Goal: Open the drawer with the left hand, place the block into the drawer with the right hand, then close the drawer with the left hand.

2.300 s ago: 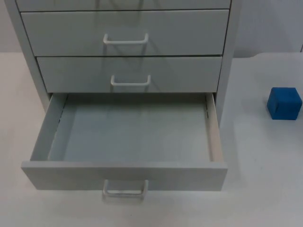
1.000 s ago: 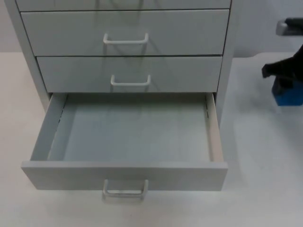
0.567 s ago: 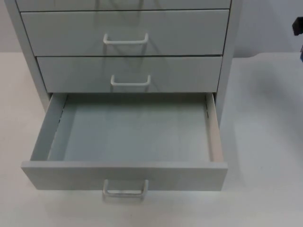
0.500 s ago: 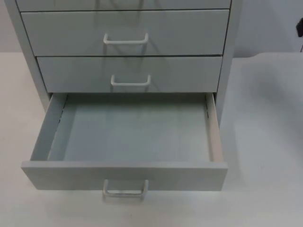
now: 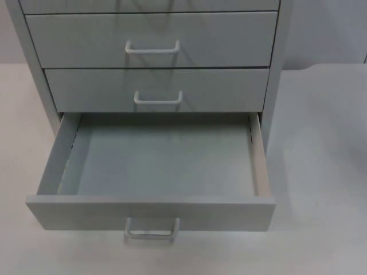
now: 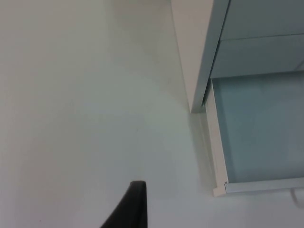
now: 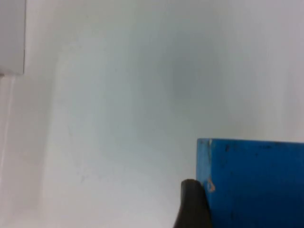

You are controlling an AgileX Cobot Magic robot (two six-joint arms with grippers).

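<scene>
Beside the cabinet (image 5: pixel 155 57), on the table (image 5: pixel 321 189) to its right, the spot where the blue block sat a couple of seconds ago is now lying bare in the top view. The right end effector (image 7: pixel 192 204) came down over it about a second ago and has since risen out of that view. In the right wrist view the block (image 7: pixel 251 183) is sitting pressed against a black fingertip, high above the table, so the right end effector is most likely clenched on it and carrying it. That suggests the pick is done and the move toward the drawer is coming next.

The bottom drawer (image 5: pixel 155 212) is standing pulled fully out, its floor bare, its handle (image 5: pixel 152 229) facing forward, with at least three closed drawers above it. The left end effector (image 6: pixel 130 209) is waiting over the table beside the cabinet's left side; whether it is released or clenched cannot be told. The table is white and plain, ending at a grey wall (image 5: pixel 327 28) behind.
</scene>
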